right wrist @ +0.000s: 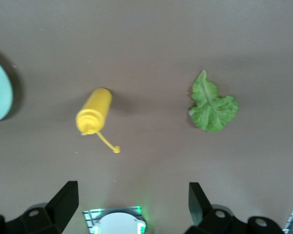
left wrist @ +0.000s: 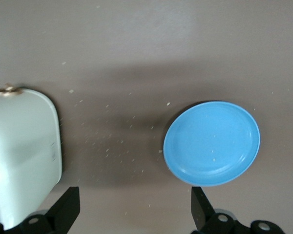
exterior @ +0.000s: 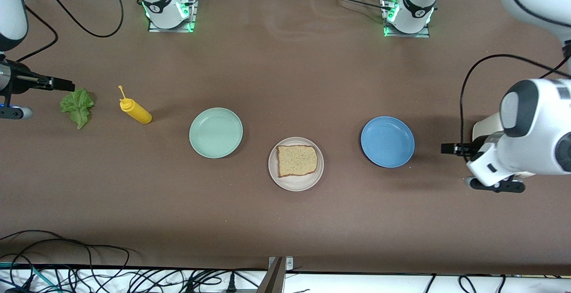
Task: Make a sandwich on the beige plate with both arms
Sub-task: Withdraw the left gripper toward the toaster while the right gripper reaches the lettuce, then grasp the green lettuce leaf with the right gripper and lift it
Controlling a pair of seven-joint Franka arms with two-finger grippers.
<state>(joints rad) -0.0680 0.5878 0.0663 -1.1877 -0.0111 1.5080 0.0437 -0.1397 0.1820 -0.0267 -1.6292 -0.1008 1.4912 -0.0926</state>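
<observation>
Resting nearest the front camera, the beige plate (exterior: 295, 185) is seen at the middle of the brown table (exterior: 285, 221), and a single square slice of speckled brown bread (exterior: 297, 160) with a darker crust lies flat on it. No second slice is stacked on it.

A little farther from the camera, a blue plate (exterior: 387, 142) is set toward the left arm's end, and a mint-green plate (exterior: 216, 132) toward the right arm's end; both are bare and well apart from the beige plate.

Farther still, toward the right arm's end, a yellow squeeze bottle (exterior: 135, 110) is found lying on its side beside the mint-green plate, its thin nozzle cap hanging off on a tether. A ruffled green lettuce leaf (exterior: 78, 107) lies flat on the table near it, closer to the table's end.

The left gripper (exterior: 450, 149) is held above the table just beside the blue plate, at the left arm's end; in the left wrist view its fingers (left wrist: 68, 207) are spread wide with nothing between them.

The right gripper (exterior: 67, 84) is held over the table at the edge of the lettuce leaf; its fingers (right wrist: 66, 202) are likewise spread wide and nothing is gripped.
</observation>
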